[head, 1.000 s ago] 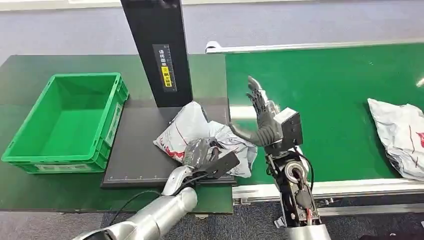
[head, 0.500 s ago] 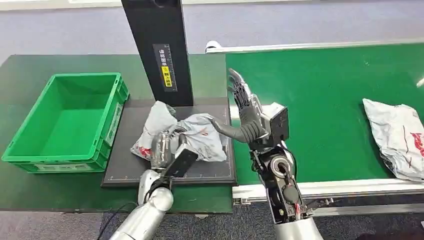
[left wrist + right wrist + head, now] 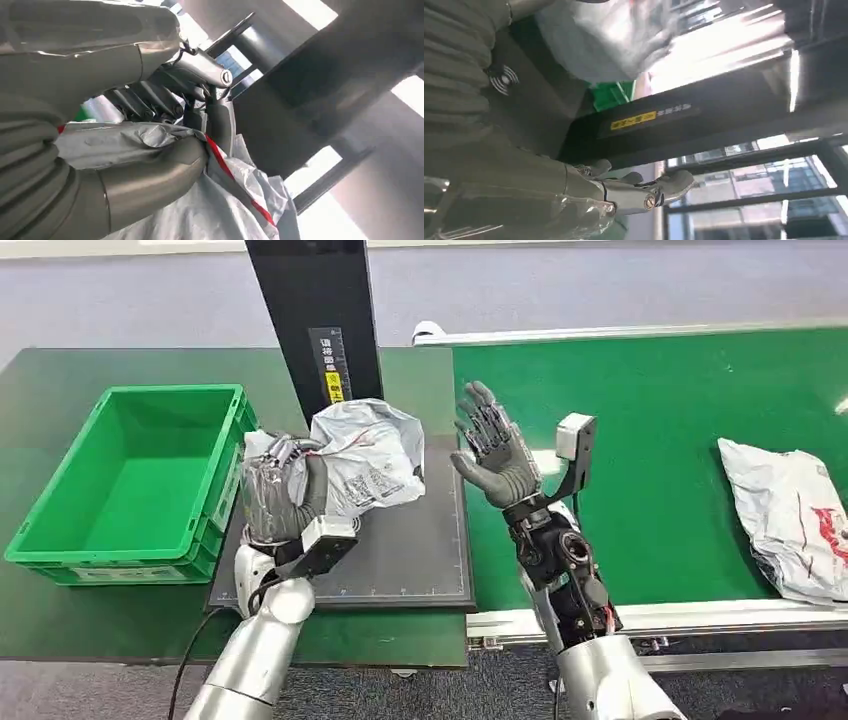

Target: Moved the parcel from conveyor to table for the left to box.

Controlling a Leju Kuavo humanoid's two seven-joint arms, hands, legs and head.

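My left hand (image 3: pixel 275 497) grips a crumpled grey parcel (image 3: pixel 368 457) with red print and holds it up above the black mat (image 3: pixel 410 550), close to the right wall of the green box (image 3: pixel 135 480). The left wrist view shows the fingers (image 3: pixel 150 95) wrapped around the grey parcel (image 3: pixel 220 210). My right hand (image 3: pixel 495 452) is held open, palm toward the mat and fingers spread, at the seam between the mat and the green conveyor (image 3: pixel 660 420); it holds nothing. In the right wrist view the right hand (image 3: pixel 624 192) is bare and the parcel (image 3: pixel 609 35) is a blur beyond it.
A second grey parcel (image 3: pixel 790 515) lies at the conveyor's right edge. A black post (image 3: pixel 315 330) with a yellow label stands behind the mat. The green box is empty and sits on the dark green table (image 3: pixel 60 380).
My left hand has lifted the parcel off the mat and carried it left toward the green box. My right hand has turned a little and stayed by the conveyor's edge.
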